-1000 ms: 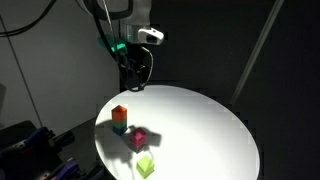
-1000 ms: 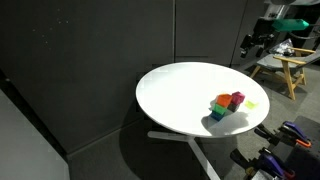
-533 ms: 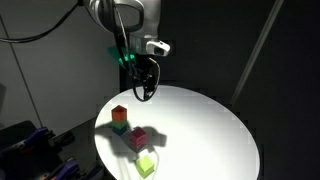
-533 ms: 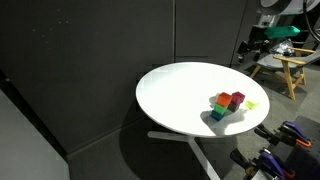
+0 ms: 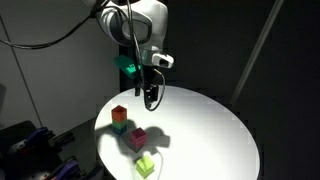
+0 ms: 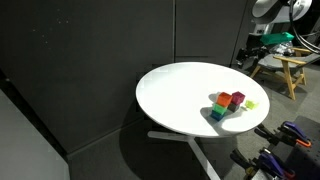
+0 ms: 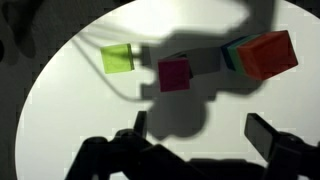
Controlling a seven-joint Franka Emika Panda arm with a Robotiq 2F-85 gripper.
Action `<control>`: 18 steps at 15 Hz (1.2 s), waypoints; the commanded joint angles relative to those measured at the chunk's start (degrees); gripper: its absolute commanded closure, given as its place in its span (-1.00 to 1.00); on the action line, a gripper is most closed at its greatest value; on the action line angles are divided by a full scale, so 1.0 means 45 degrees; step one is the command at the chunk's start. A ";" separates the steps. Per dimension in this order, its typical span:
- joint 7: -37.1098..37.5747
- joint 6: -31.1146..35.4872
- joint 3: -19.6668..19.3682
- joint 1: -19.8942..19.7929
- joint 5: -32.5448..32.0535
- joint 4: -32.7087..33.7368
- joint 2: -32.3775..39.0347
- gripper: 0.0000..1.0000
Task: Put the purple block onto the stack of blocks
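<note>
On the white round table [image 5: 215, 130], nothing is held yet: the gripper [image 7: 198, 135] hangs above the surface with its fingers spread wide and empty. In my wrist view the orange-topped stack [image 7: 262, 54] sits at about one o'clock from the gripper. The purple block [image 7: 174, 74] lies flat on the table at roughly eleven o'clock from it, near the stack's nine o'clock side, so I judge the next move is a short advance toward eleven before descending.

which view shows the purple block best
Wrist view: the purple block is large, central and unblocked, though shadowed. In both exterior views it is small and far off.
</note>
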 commanded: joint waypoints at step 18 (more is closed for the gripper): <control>0.0322 0.3267 0.0205 -0.0070 -0.0993 -0.0996 0.1906 -1.00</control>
